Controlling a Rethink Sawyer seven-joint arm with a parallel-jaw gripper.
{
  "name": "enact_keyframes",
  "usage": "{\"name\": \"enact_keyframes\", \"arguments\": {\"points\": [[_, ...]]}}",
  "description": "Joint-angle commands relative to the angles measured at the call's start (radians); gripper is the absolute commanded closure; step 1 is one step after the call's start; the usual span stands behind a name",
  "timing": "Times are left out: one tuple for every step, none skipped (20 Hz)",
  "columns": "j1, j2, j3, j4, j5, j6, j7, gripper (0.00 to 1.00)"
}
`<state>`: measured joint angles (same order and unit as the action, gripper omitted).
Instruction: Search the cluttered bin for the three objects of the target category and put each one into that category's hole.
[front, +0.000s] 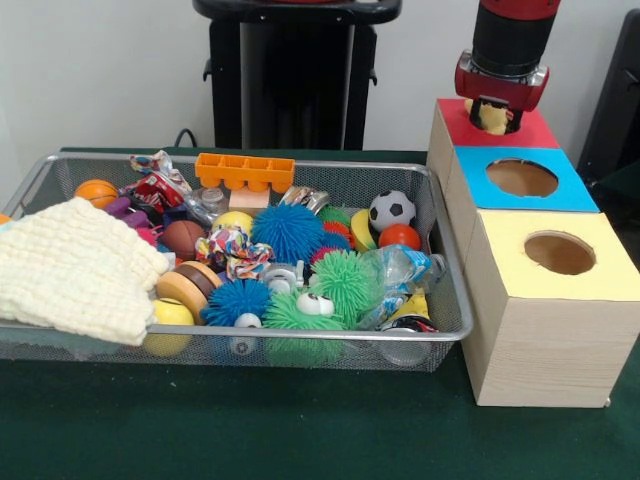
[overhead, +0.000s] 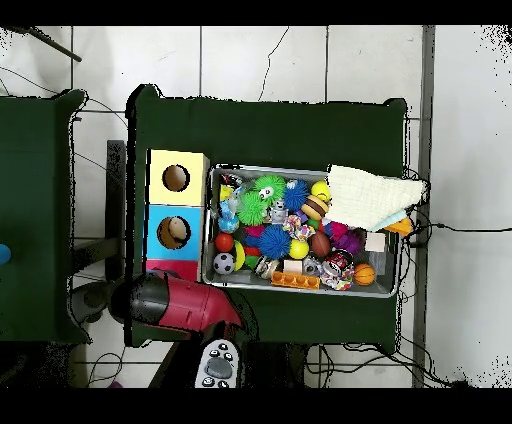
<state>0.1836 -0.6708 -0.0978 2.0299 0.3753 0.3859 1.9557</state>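
My gripper (front: 494, 112) hangs over the red top (front: 537, 131) of the far wood-grain box, at the right of the front view. A small tan fuzzy plush toy (front: 491, 118) sits between its dark fingers, right over the red face, and hides the round hole. The silver wire-mesh bin (front: 446, 262) lies left of the boxes, full of toys. I see no other plush animals in it. In the overhead view the red arm (overhead: 185, 303) covers most of the red top (overhead: 166, 266); the bin (overhead: 208, 230) lies to its right.
Blue-topped (front: 575, 192) and yellow-topped (front: 612, 275) boxes with round holes stand nearer the camera. A pale folded cloth (front: 75, 270) covers the bin's left end. Spiky rubber balls (front: 288, 232), a small soccer ball (front: 392, 210) and an orange tray (front: 245, 170) fill the bin.
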Motion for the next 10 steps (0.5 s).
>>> {"name": "enact_keyframes", "arguments": {"points": [[-0.021, -0.005, 0.033, -0.104, 0.048, 0.007, 0.205, 0.0], [-0.021, -0.005, 0.032, -0.105, 0.047, 0.01, 0.204, 0.0], [-0.02, -0.005, 0.032, -0.106, 0.047, 0.012, 0.205, 0.0], [-0.021, -0.006, 0.033, -0.108, 0.044, 0.018, 0.2, 0.0], [-0.023, -0.007, 0.035, -0.105, 0.048, 0.013, 0.203, 0.0], [-0.024, -0.008, 0.038, -0.101, 0.051, 0.007, 0.205, 0.0], [-0.025, -0.007, 0.038, -0.103, 0.049, 0.005, 0.202, 1.0], [-0.025, -0.007, 0.038, -0.103, 0.049, 0.004, 0.201, 1.0], [-0.026, -0.007, 0.037, -0.104, 0.049, 0.004, 0.201, 1.0], [-0.027, -0.007, 0.037, -0.104, 0.049, 0.004, 0.201, 1.0]]}}
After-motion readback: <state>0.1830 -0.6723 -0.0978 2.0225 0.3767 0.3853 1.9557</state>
